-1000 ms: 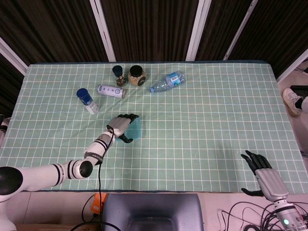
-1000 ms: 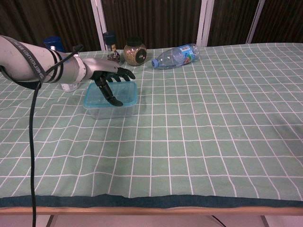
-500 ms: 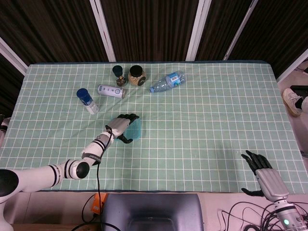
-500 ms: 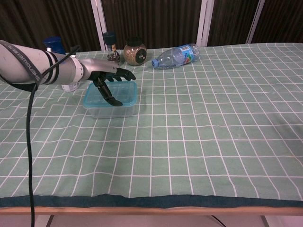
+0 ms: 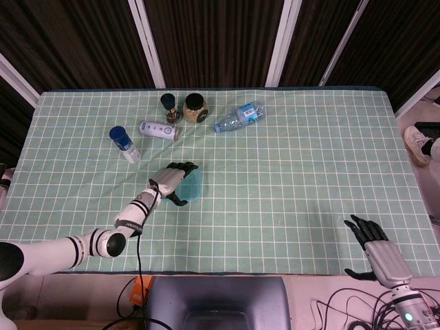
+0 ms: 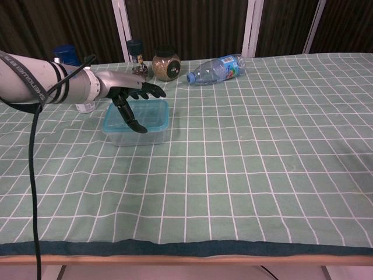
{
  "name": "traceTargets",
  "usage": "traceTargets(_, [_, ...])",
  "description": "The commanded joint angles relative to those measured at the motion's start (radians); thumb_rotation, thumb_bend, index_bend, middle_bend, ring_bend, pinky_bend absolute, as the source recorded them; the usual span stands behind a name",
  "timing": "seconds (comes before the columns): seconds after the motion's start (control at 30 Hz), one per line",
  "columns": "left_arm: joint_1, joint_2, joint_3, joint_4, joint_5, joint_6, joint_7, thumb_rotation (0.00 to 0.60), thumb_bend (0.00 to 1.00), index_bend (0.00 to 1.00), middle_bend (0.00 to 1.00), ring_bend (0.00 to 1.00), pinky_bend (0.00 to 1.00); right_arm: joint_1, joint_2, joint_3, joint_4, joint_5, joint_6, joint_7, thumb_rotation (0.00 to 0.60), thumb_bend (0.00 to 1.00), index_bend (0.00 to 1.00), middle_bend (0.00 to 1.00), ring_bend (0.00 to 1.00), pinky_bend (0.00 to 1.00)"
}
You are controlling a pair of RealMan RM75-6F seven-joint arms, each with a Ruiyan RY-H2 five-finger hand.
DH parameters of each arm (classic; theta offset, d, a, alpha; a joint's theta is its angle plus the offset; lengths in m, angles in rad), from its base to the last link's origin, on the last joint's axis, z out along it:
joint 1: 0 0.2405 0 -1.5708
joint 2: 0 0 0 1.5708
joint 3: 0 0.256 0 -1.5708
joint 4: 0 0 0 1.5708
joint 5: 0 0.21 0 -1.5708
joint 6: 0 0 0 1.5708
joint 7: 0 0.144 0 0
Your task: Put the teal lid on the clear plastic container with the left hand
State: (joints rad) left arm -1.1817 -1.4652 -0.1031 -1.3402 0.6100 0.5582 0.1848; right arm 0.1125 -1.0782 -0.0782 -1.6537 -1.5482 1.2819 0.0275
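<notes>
The teal lid (image 6: 137, 116) is sitting on top of the clear plastic container (image 6: 137, 135), which is standing on the green checked cloth of the counter (image 5: 289, 172), toward nine o'clock from the counter's middle in the head view. The left hand (image 6: 129, 96) is hanging over the lid's nine o'clock side, its dark fingers (image 6: 152, 90) spreading apart and holding nothing; the thumb is pointing down toward the lid, though whether it is touching the lid cannot be told. The left arm is reaching in from seven o'clock.

The right hand (image 5: 377, 246) is hovering at the counter's edge near four o'clock in the head view, well apart from the container, its fingers splaying out and gripping nothing.

Toward twelve o'clock from the container, a water bottle (image 5: 238, 116) is lying on its side. Just at nine o'clock of it, a round jar of brown grains (image 5: 195, 108) is standing upright beside a small dark-capped jar (image 5: 169, 106). Further toward nine o'clock, a white bottle (image 5: 159, 129) is lying flat, and a blue-capped bottle (image 5: 124, 142) is standing upright near it.
</notes>
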Motion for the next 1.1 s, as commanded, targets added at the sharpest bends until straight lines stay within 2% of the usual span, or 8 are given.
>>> traceTargets(0.03, [0.004,0.005,-0.005,-0.012,0.017,0.016,-0.001,0.600,0.21,0.00,0.00,0.00,0.00,0.000,0.000,0.000,0.000,0.000,-0.001,-0.001,0.600,0.29,0.00,0.00,0.00,0.00])
traceTargets(0.27, [0.073,0.128,0.018,-0.221,0.236,0.201,0.068,0.600,0.24,0.00,0.00,0.00,0.04,-0.003,0.003,-0.001,0.003,-0.005,0.007,0.007,0.600,0.29,0.00,0.00,0.00,0.00])
traceTargets(0.33, [0.106,0.158,0.044,-0.287,0.287,0.290,0.123,0.600,0.30,0.02,0.05,0.03,0.18,-0.002,0.002,-0.003,0.003,-0.007,0.004,0.004,0.600,0.29,0.00,0.00,0.00,0.00])
traceTargets(0.43, [0.175,0.158,0.079,-0.359,0.358,0.457,0.208,0.600,0.42,0.11,0.22,0.20,0.43,0.000,-0.002,-0.006,0.001,-0.012,0.000,-0.004,0.600,0.29,0.00,0.00,0.00,0.00])
traceTargets(0.53, [0.234,0.125,0.107,-0.374,0.401,0.555,0.256,0.600,0.50,0.19,0.35,0.33,0.52,0.002,-0.007,-0.009,-0.002,-0.018,-0.003,-0.014,0.600,0.29,0.00,0.00,0.00,0.00])
traceTargets(0.7, [0.296,0.070,0.130,-0.337,0.398,0.588,0.293,0.600,0.55,0.24,0.43,0.40,0.54,0.007,-0.012,-0.010,-0.005,-0.019,-0.013,-0.022,0.600,0.29,0.00,0.00,0.00,0.00])
traceTargets(0.93, [0.322,0.040,0.100,-0.291,0.388,0.544,0.257,0.600,0.56,0.17,0.29,0.24,0.36,0.010,-0.014,-0.008,-0.002,-0.006,-0.022,-0.025,0.600,0.29,0.00,0.00,0.00,0.00])
traceTargets(1.1, [0.323,0.019,0.065,-0.262,0.401,0.531,0.254,0.600,0.57,0.16,0.21,0.17,0.33,0.008,-0.013,-0.009,-0.004,-0.006,-0.019,-0.025,0.600,0.29,0.00,0.00,0.00,0.00])
